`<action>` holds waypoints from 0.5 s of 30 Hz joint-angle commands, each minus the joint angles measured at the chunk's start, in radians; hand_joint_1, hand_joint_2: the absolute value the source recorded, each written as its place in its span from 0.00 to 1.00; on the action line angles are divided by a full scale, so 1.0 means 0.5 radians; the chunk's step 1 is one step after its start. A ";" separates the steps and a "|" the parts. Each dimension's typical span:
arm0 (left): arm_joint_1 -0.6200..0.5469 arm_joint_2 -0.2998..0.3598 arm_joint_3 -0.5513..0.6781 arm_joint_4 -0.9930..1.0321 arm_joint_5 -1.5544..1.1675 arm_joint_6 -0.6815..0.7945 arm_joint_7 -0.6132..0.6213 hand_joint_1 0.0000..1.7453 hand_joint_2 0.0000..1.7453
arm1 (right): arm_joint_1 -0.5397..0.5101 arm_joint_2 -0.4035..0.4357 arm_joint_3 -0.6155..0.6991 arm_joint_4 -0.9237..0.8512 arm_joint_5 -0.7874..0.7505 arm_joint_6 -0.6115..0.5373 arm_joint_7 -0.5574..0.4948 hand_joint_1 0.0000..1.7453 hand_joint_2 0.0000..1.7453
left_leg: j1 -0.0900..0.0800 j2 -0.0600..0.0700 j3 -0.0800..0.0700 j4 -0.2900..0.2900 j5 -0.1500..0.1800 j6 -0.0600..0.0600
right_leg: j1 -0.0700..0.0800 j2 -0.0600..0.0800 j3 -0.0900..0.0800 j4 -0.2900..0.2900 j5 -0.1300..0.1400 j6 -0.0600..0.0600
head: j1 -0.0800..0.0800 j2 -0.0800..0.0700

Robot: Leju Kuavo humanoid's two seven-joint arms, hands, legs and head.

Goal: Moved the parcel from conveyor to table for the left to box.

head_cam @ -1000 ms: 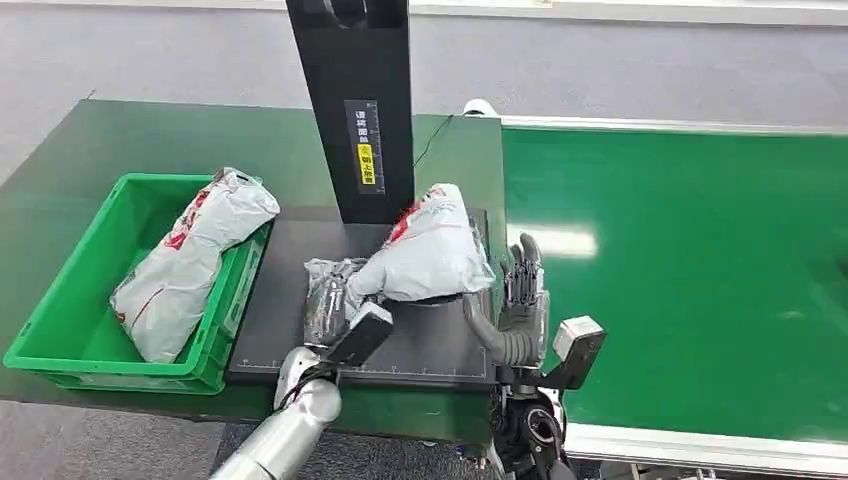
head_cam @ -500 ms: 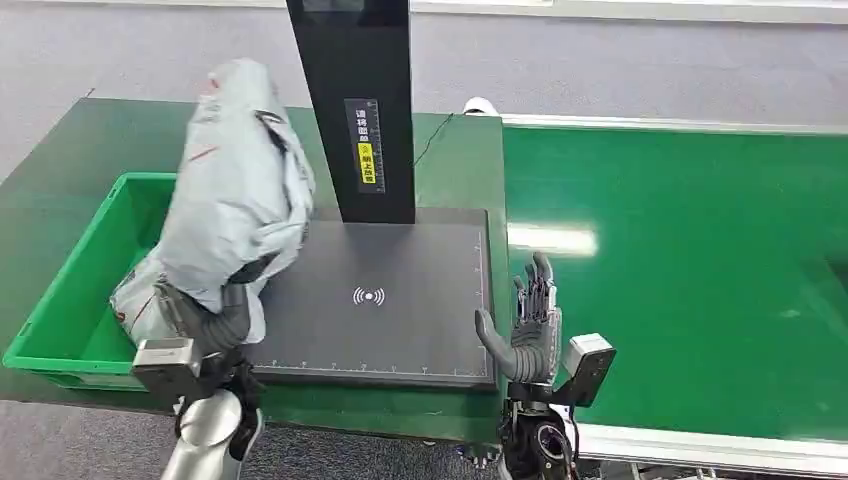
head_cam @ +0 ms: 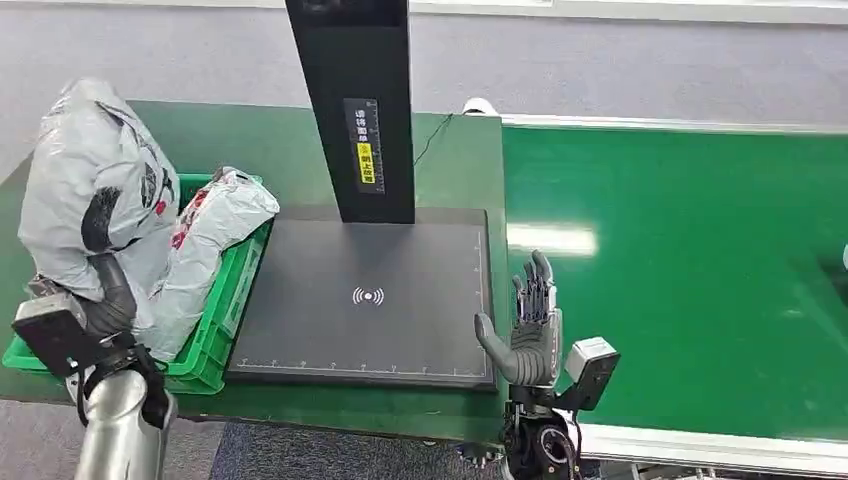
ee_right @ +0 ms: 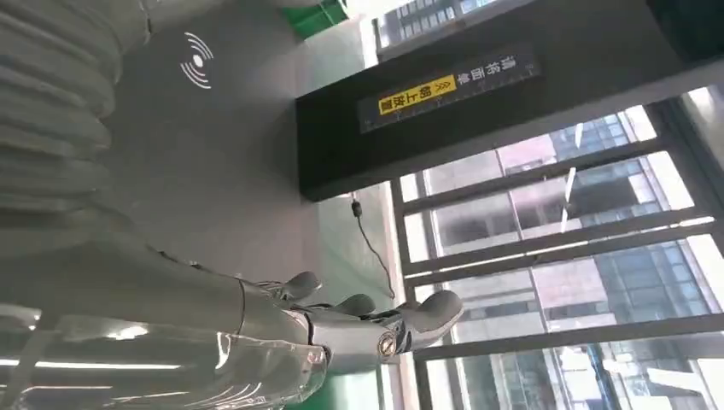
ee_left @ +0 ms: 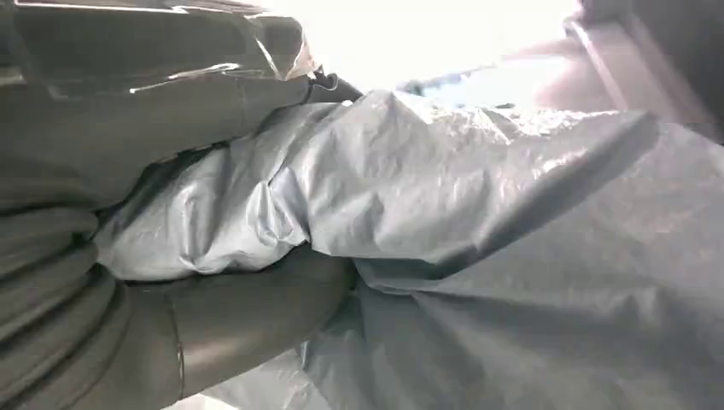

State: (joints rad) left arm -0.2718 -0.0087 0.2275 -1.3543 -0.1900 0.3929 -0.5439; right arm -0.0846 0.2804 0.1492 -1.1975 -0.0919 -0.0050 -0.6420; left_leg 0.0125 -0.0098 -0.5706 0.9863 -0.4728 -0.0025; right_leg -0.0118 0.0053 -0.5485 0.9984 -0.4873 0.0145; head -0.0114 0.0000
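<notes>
My left hand [head_cam: 100,300] grips a grey plastic parcel [head_cam: 95,185] and holds it up over the left end of the green box [head_cam: 215,335]. Up close in the left wrist view, the crinkled grey parcel [ee_left: 478,248] is clamped by my thumb [ee_left: 230,333]. A second grey parcel with red print [head_cam: 205,245] lies in the box, leaning on its right wall. My right hand [head_cam: 530,325] stands open and upright at the right edge of the black scanner pad [head_cam: 370,295], holding nothing; its fingers [ee_right: 376,329] are spread.
A black scanner post [head_cam: 355,105] rises from the back of the pad. The green conveyor belt [head_cam: 690,270] runs along the right, with a metal rail [head_cam: 700,445] at its near edge. The green table [head_cam: 290,150] carries box and pad.
My left arm has swung the parcel from the scanner pad up and leftward to above the box. The pad is now bare. My right hand has barely moved.
</notes>
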 commanded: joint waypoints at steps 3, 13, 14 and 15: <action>-0.533 0.227 0.249 1.248 -0.304 0.001 0.102 0.90 1.00 | 0.053 -0.024 0.022 -0.066 -0.003 0.017 0.016 0.00 1.00 | 0.001 -0.002 0.002 -0.002 0.002 -0.001 | 0.001 -0.004 0.004 -0.001 0.000 -0.001 | 0.001 0.000; -0.431 0.192 0.415 1.097 -0.343 -0.081 0.032 0.00 1.00 | 0.013 -0.027 0.044 0.017 -0.002 0.027 0.027 0.00 1.00 | -0.001 0.001 0.012 -0.004 0.007 -0.007 | 0.000 -0.001 0.009 0.005 0.005 -0.008 | 0.003 0.000; -0.357 0.152 0.416 0.956 -0.330 -0.094 0.024 0.00 1.00 | 0.009 -0.027 0.041 0.028 -0.005 0.026 0.024 0.00 1.00 | -0.001 0.004 0.010 -0.006 0.010 -0.008 | 0.001 0.002 0.005 0.004 0.009 -0.010 | 0.004 0.000; -0.336 0.138 0.416 0.915 -0.329 -0.092 0.038 0.00 1.00 | 0.008 -0.026 0.040 0.031 -0.006 0.026 0.022 0.00 1.00 | 0.000 0.006 0.013 -0.007 0.010 -0.010 | 0.002 0.003 0.008 0.004 0.009 -0.012 | 0.003 0.000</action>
State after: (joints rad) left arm -0.5303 0.1057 0.3639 -0.8339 -0.3799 0.3753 -0.4818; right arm -0.0590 0.2876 0.1556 -1.2291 -0.0927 0.0072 -0.6298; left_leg 0.0132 -0.0101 -0.5638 0.9848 -0.4684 -0.0085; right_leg -0.0103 0.0047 -0.5432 1.0020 -0.4842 0.0080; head -0.0099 0.0000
